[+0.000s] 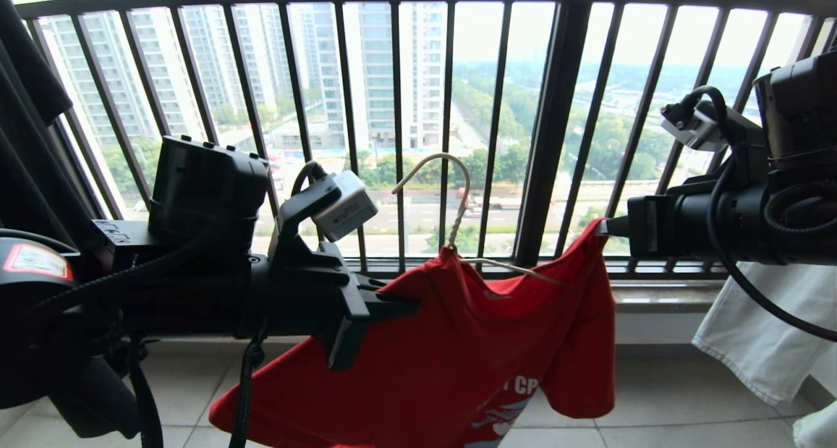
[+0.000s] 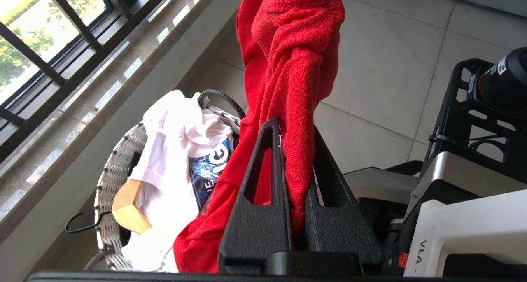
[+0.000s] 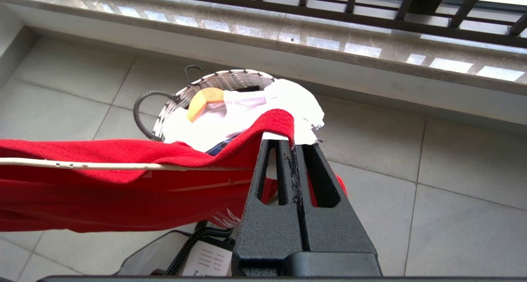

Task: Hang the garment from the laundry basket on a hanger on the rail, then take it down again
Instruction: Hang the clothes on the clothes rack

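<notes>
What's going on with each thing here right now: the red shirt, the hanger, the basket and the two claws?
Red T-shirt: on the hanger, stretched between both grippers above the floor.
Wire hanger: inside the shirt's neck, hook free, on no rail.
Left gripper: shut on a bunched shoulder of the shirt.
Right gripper: shut on the shirt's other shoulder.
Laundry basket: on the floor, holding a white shirt and a wooden hanger.

Bright daylight floods through the window railing [image 1: 392, 108], backlighting dark arms; sky overexposed, edges bowed.

red garment [image 1: 458, 343]; cream hanger [image 1: 458, 193]
</notes>
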Motion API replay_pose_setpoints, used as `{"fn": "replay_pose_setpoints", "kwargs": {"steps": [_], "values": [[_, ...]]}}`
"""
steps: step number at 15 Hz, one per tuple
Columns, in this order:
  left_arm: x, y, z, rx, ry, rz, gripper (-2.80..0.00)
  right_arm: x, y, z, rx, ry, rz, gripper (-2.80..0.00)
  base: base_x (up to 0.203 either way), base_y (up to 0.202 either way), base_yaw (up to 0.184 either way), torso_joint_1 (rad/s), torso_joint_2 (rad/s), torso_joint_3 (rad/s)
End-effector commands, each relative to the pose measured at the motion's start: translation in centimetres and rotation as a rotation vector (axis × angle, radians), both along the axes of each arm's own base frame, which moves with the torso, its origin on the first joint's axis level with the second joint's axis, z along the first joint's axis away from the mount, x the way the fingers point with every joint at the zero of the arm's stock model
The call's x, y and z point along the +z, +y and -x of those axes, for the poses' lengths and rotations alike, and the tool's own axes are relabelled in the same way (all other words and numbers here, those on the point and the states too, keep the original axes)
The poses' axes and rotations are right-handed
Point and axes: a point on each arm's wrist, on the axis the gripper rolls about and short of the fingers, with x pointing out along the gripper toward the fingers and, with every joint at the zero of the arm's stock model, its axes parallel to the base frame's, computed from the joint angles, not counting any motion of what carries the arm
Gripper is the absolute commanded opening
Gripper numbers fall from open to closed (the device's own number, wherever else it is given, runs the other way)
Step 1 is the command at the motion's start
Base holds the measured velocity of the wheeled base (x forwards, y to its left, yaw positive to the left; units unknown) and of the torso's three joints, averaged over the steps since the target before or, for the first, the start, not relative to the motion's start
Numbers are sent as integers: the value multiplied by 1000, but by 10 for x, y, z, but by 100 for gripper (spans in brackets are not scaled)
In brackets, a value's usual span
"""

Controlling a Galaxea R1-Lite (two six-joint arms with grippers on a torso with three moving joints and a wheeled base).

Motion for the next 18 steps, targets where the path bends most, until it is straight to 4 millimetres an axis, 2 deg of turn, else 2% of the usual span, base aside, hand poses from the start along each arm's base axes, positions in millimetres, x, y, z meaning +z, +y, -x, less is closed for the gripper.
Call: {"fn": "replay_pose_setpoints", "kwargs": {"steps": [1, 8, 14, 18], "values": [[-4, -5, 4, -27, 12, -8, -280, -2, 0, 0, -1, 6, 4, -280, 0, 0, 0, 0, 0, 0], [-19, -23, 5, -74, 63, -36, -280, -6, 8, 7, 43, 17, 12, -280, 0, 0, 0, 0, 0, 0], [-32, -44, -3, -70, 152, -2, -280, -8, 19, 29, 141, 7, 38, -280, 0, 0, 0, 0, 0, 0], [-34, -47, -6, -59, 139, 8, -280, -1, 20, 44, 180, -29, 28, -280, 0, 0, 0, 0, 0, 0]]}}
